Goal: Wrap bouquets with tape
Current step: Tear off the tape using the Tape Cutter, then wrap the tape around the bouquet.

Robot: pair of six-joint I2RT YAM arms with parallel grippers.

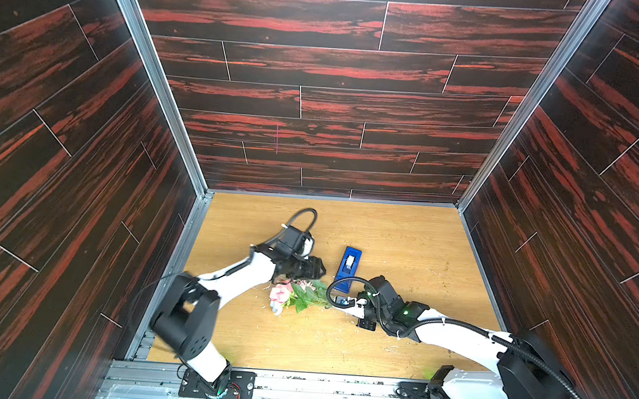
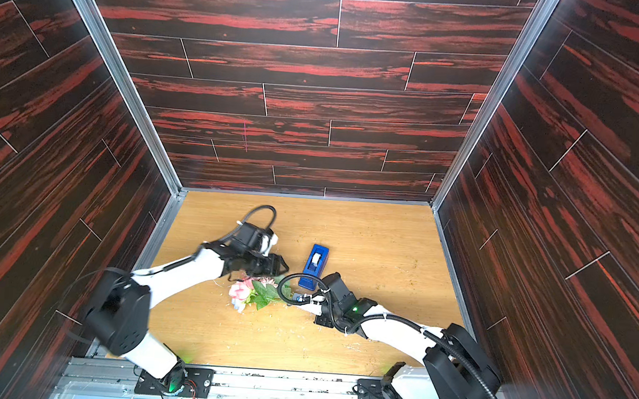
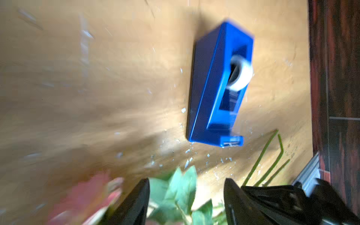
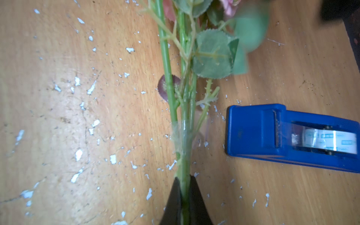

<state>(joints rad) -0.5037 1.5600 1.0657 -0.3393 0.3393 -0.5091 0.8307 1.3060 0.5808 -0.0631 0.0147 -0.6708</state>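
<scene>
Worktop point(image 1: 403, 245) carried everything, w/ white flecks point(image 4: 78, 154) scattered over it. Left arm point(image 1: 239, 275) reached in from the robot's left and right arm point(image 1: 455, 333) from its right, meeting near mid-worktop. The bouquet point(image 1: 292, 295) lay flat btwn them, long axis roughly crosswise. Rose heads pointed to the robot's left, and stems point(image 4: 167, 64) ran to its right, straight into the right claw point(image 4: 184, 178), which was clamped partway along the stems, short of their ends. Blue dispenser point(image 1: 348, 268) sat just beyond the stems on the far side, apart from them in the right wrist view. Its long axis ran near-to-far, approx. square to the bouquet, cutter end nearest the stems. Left claw point(image 3: 186, 181) hung over the leaves by the heads, jaws well apart, nothing in them. Whether a finger brushed a leaf couldn't be told thru the blur. From it the dispenser lay ahead and toward the robot's right, near, cutter end facing it. Tape roll point(image 3: 240, 73) sat in the dispenser's cradle. Smallest: a band of clear tape point(image 4: 182, 136) already round the stems, just ahead of the right claw. Judgement: wrap prob. mostly done. If more tape is wanted, left arm is the free one, since the right, though nearer the cutter, is busy holding.
</scene>
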